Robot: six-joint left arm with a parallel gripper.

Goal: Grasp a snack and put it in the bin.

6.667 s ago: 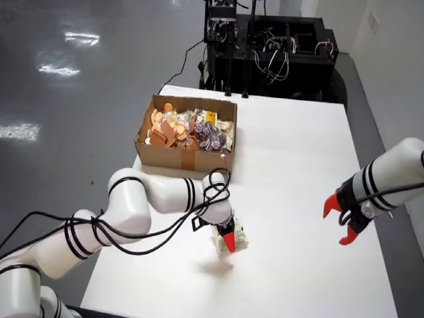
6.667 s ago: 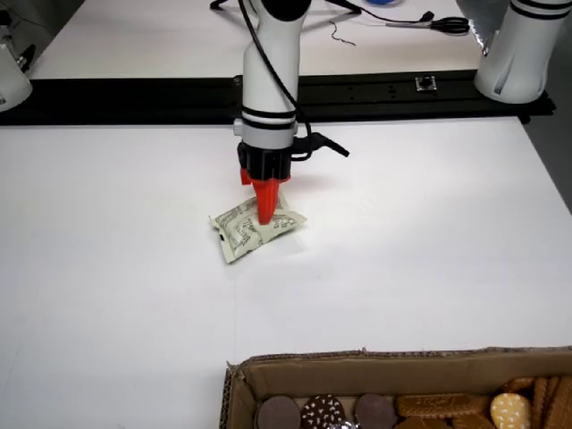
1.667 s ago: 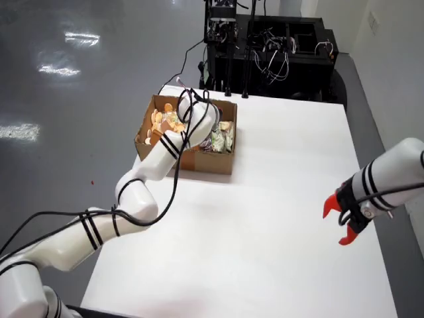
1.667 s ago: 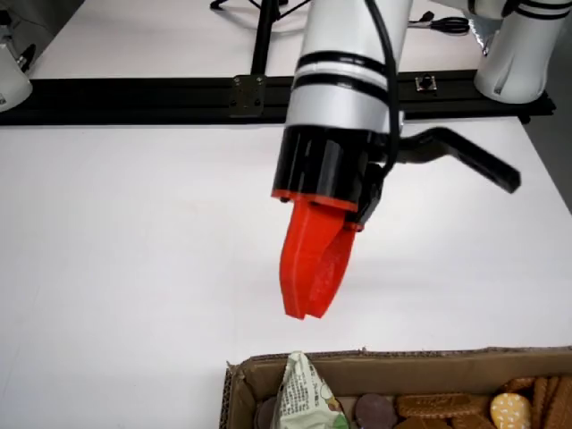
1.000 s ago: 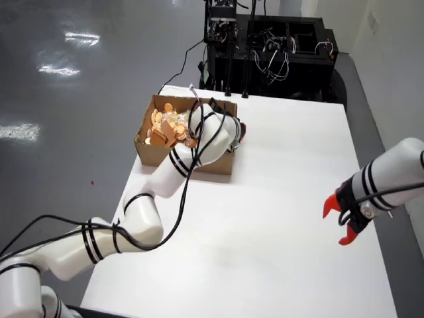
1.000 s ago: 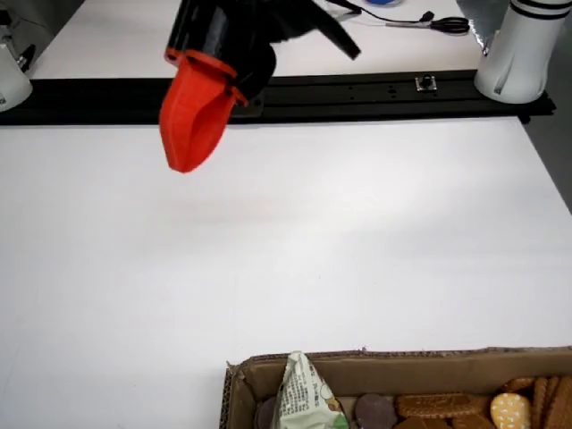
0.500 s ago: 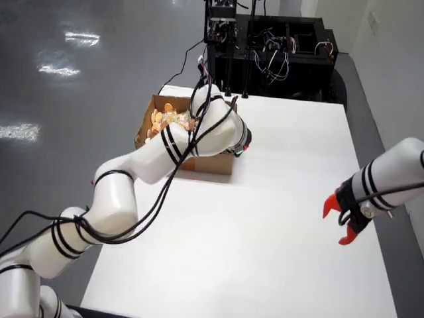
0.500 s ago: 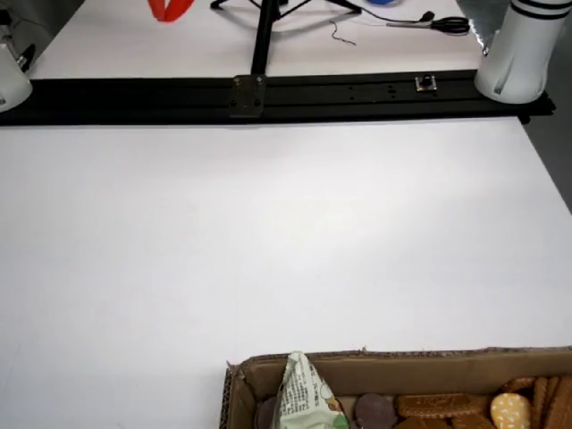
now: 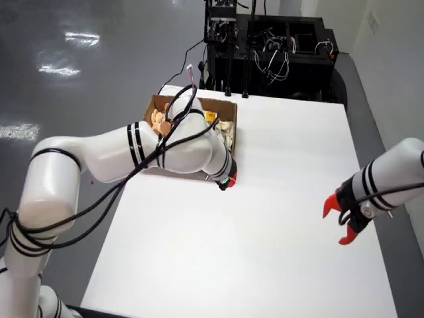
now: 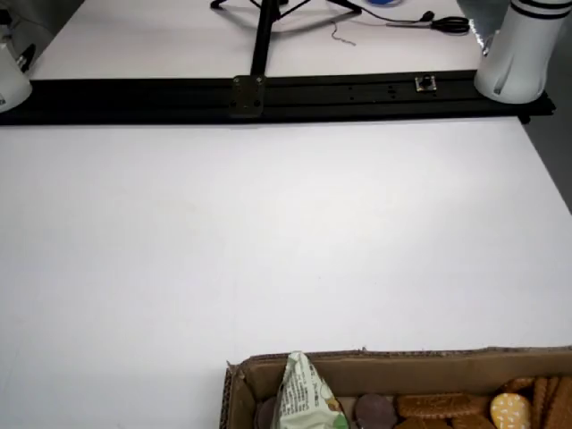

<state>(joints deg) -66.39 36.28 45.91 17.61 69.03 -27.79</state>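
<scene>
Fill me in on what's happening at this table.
A white robot arm is working beside a cardboard box full of snack packets and biscuits on a white table. Its pincer sits low by the box's front corner, mostly hidden by the wrist, so I cannot tell whether it is open or carrying anything. A second arm with red fingers hangs at the right edge.

Bright even light, floor [image 9: 73, 59] glare, sharp focus
</scene>
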